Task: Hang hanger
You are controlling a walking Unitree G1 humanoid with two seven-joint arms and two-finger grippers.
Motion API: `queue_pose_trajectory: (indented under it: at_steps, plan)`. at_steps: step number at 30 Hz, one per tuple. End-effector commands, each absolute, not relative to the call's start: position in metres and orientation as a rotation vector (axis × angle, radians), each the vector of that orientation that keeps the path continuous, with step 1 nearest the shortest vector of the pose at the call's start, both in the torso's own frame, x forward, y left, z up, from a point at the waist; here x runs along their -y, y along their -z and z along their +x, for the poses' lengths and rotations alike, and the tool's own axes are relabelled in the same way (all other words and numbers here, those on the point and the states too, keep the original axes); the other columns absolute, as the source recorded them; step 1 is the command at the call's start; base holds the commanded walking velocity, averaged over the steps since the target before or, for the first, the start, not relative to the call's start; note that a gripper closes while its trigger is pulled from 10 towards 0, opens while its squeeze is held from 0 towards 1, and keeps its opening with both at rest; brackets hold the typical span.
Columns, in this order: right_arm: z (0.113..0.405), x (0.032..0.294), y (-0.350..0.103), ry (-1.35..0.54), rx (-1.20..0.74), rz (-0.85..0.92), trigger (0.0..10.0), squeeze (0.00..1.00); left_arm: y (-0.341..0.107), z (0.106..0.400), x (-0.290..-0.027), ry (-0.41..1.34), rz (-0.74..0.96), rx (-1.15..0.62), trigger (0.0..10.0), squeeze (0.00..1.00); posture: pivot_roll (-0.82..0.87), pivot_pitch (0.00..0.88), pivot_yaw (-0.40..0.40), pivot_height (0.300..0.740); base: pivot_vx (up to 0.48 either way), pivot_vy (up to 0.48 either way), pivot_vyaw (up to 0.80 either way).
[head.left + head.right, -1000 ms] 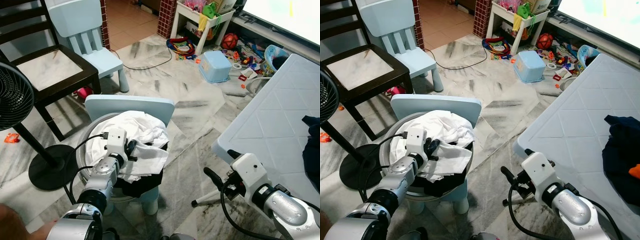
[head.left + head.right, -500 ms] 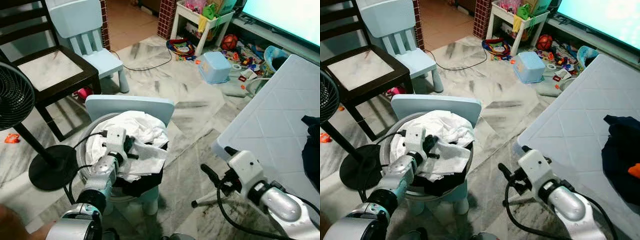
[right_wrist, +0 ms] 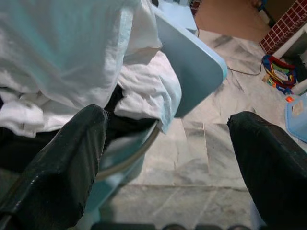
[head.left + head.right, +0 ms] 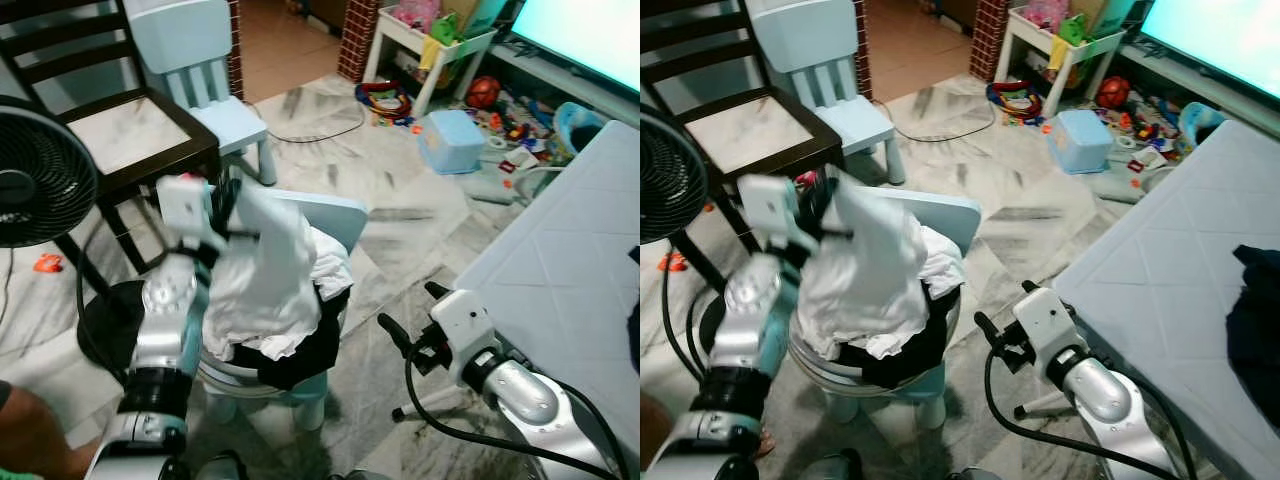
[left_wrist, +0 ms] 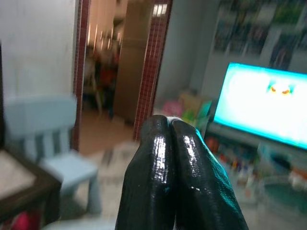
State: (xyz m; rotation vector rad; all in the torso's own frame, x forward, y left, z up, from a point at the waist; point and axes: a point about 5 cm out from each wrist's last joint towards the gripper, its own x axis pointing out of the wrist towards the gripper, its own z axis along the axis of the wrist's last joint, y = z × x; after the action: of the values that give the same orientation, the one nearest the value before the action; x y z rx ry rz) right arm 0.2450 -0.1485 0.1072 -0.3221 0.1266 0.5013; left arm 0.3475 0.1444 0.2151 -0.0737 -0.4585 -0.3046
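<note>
White crumpled cloth (image 4: 268, 262) hangs from the pinched-closed left gripper (image 4: 232, 200).
Right gripper (image 4: 410, 312), fingers spread, holds nothing beside the round basin (image 4: 825, 368).

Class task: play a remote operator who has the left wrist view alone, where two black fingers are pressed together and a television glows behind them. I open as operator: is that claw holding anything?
Observer: Yes. The left claw is raised above the basin and pinches a white cloth, which hangs down from it.
Operator: What is under the cloth?
Observer: A round basin piled with more white and dark laundry, standing on a small pale blue chair.
Operator: Where is the other claw?
Observer: The right claw is open, low beside the chair, near the edge of a white table.
Operator: Is a hanger anywhere?
Observer: I cannot make one out.
</note>
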Motion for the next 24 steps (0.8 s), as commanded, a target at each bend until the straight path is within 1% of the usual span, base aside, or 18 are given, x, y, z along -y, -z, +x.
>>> queue_pose_trajectory:
  at_steps: [1, 4, 5, 6, 7, 8, 10, 12, 14, 15, 17, 18, 19, 20, 21, 23, 24]
  plan:
    - [0.245, 0.151, -0.102, -0.485, -0.143, -0.333, 10.0, 0.00, -0.240, 0.345, -0.132, 0.366, -0.075, 0.540, 0.0, 0.00, 0.00, 0.153, -0.096, 0.740, 0.000, 0.000, 0.00]
    - [0.248, 0.148, -0.099, -0.469, -0.140, -0.324, 10.0, 0.00, -0.284, 0.349, -0.122, 0.411, -0.084, 0.649, 0.0, 0.00, 0.03, 0.153, -0.086, 0.740, 0.000, 0.000, 0.00]
    - [0.248, 0.148, -0.099, -0.469, -0.140, -0.324, 10.0, 0.00, -0.284, 0.349, -0.122, 0.411, -0.084, 0.649, 0.0, 0.00, 0.03, 0.153, -0.086, 0.740, 0.000, 0.000, 0.00]
    - [0.248, 0.147, -0.098, -0.464, -0.138, -0.321, 10.0, 0.00, -0.304, 0.353, -0.119, 0.418, -0.090, 0.695, 0.0, 0.00, 0.03, 0.153, -0.082, 0.740, 0.000, 0.000, 0.00]
    - [0.248, 0.147, -0.098, -0.464, -0.138, -0.321, 10.0, 0.00, -0.304, 0.353, -0.119, 0.418, -0.090, 0.695, 0.0, 0.00, 0.03, 0.153, -0.082, 0.740, 0.000, 0.000, 0.00]
    - [0.249, 0.145, -0.097, -0.459, -0.133, -0.320, 10.0, 0.00, -0.323, 0.353, -0.116, 0.439, -0.109, 0.741, 0.0, 0.00, 0.03, 0.150, -0.075, 0.740, 0.000, 0.000, 0.00]
    - [0.250, 0.144, -0.097, -0.456, -0.131, -0.320, 10.0, 0.00, -0.332, 0.351, -0.113, 0.454, -0.123, 0.765, 0.0, 0.00, 0.03, 0.150, -0.072, 0.740, 0.000, 0.000, 0.00]
    - [0.251, 0.145, -0.097, -0.441, -0.127, -0.318, 10.0, 0.00, -0.344, 0.344, -0.113, 0.444, -0.054, 0.828, 0.0, 0.00, 0.04, 0.149, -0.063, 0.740, 0.000, 0.000, 0.00]
    - [0.251, 0.147, -0.096, -0.428, -0.126, -0.317, 10.0, 0.00, -0.345, 0.341, -0.116, 0.421, -0.014, 0.842, 0.0, 0.00, 0.04, 0.151, -0.060, 0.740, 0.000, 0.000, 0.00]
    - [0.251, 0.147, -0.095, -0.423, -0.129, -0.315, 10.0, 0.00, -0.343, 0.340, -0.119, 0.395, 0.003, 0.839, 0.0, 0.00, 0.04, 0.151, -0.059, 0.740, 0.000, 0.000, 0.00]
    - [0.251, 0.147, -0.093, -0.416, -0.132, -0.313, 10.0, 0.00, -0.325, 0.342, -0.137, 0.298, 0.009, 0.778, 0.0, 0.00, 0.05, 0.154, -0.058, 0.740, 0.000, 0.000, 0.00]
    - [0.251, 0.146, -0.092, -0.416, -0.132, -0.313, 10.0, 0.00, -0.312, 0.344, -0.147, 0.247, 0.012, 0.733, 0.0, 0.00, 0.05, 0.154, -0.058, 0.740, 0.000, 0.000, 0.00]
    - [0.251, 0.145, -0.092, -0.418, -0.130, -0.312, 10.0, 0.00, -0.291, 0.346, -0.163, 0.170, 0.031, 0.655, 0.0, 0.00, 0.05, 0.156, -0.060, 0.740, 0.000, 0.000, 0.00]
    - [0.251, 0.145, -0.092, -0.418, -0.130, -0.312, 10.0, 0.00, -0.291, 0.346, -0.163, 0.170, 0.031, 0.655, 0.0, 0.00, 0.05, 0.156, -0.060, 0.740, 0.000, 0.000, 0.00]
    - [0.251, 0.144, -0.092, -0.421, -0.129, -0.312, 10.0, 0.00, -0.279, 0.345, -0.170, 0.138, 0.033, 0.615, 0.0, 0.00, 0.05, 0.157, -0.061, 0.740, 0.000, 0.000, 0.00]
    - [0.251, 0.143, -0.092, -0.426, -0.128, -0.313, 10.0, 0.00, -0.251, 0.342, -0.184, 0.058, 0.033, 0.503, 0.0, 0.00, 0.05, 0.158, -0.065, 0.740, 0.000, 0.000, 0.00]
    - [0.251, 0.143, -0.091, -0.427, -0.127, -0.314, 10.0, 0.00, -0.227, 0.335, -0.191, 0.006, -0.007, 0.411, 0.0, 0.00, 0.05, 0.159, -0.067, 0.740, 0.000, 0.000, 0.00]
